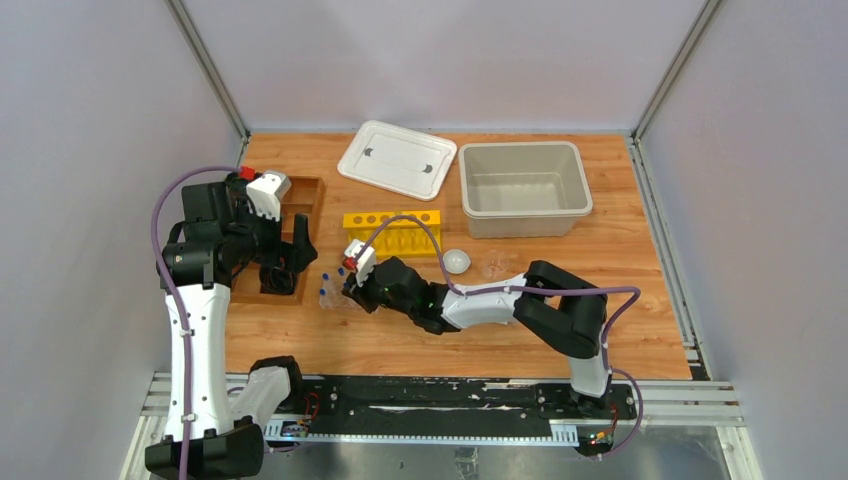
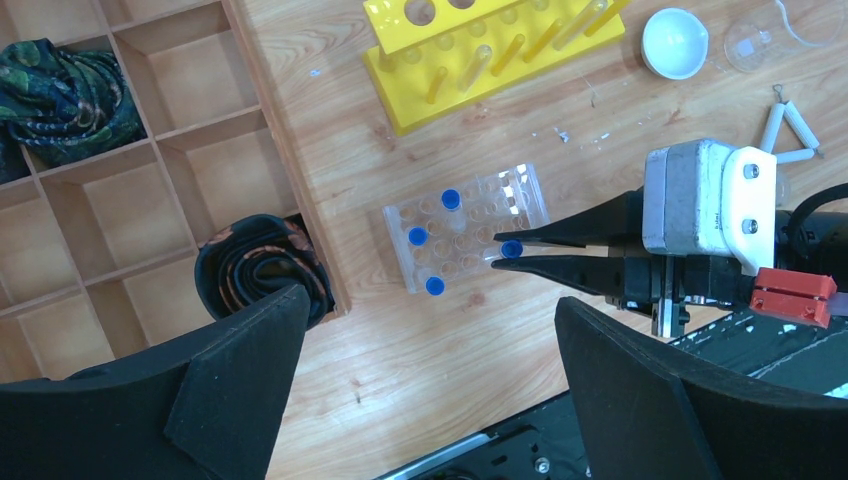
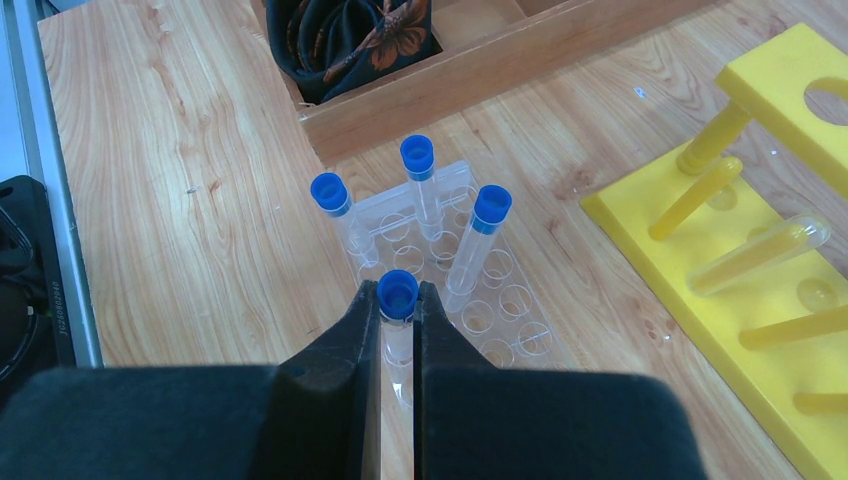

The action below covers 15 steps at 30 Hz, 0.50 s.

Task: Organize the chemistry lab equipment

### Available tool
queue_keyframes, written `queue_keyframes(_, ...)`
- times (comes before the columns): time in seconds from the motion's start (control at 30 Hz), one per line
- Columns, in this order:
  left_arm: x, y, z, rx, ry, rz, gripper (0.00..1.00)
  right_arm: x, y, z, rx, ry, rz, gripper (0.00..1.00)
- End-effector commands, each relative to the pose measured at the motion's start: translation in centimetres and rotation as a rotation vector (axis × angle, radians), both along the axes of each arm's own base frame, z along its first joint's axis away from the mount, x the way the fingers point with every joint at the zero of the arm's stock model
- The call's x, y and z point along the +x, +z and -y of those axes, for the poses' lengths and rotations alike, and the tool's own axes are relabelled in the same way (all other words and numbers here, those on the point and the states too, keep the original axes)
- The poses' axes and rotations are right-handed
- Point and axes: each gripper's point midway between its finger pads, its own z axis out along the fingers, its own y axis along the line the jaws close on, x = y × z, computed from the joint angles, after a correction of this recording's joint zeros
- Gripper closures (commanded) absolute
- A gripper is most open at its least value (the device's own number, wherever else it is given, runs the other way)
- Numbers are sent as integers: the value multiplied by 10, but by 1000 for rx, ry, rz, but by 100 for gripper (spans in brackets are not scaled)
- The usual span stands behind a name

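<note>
On a wooden table (image 1: 400, 340), the right gripper (image 3: 398, 300) pinches a tube (image 2: 512, 248) at the rack (image 3: 505, 300), centre frame. Best lowered straight into an empty hole, then released. The left gripper (image 2: 430, 345) gapes wide, left.

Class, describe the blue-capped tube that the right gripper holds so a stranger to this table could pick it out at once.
Find the wooden compartment box on the left; just off its near corner sits a clear plastic rack. Four blue-capped tubes rise there. Yours is the one pinched between the right gripper's black fingers at the rack's edge, while the other three stand free.
</note>
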Motion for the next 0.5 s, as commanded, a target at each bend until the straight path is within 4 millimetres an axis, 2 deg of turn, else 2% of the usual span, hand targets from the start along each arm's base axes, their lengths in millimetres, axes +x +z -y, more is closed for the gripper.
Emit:
queue_keyframes(0.0,2,11,0,9,-6,43,0,-4,-28,8,-60,-19,-8,100)
queue_keyframes(0.17,1,13,-1,14,-6,50,0,-1,-26,17,-26,-52,18,100)
queue_keyframes(0.33,2,16,0,8,-5,55,0,-2,-27,16,-19,-41,28,98)
queue_keyframes(0.47,2,19,0,10,-4,65,0,-5,-28,16,-16,-30,19,88)
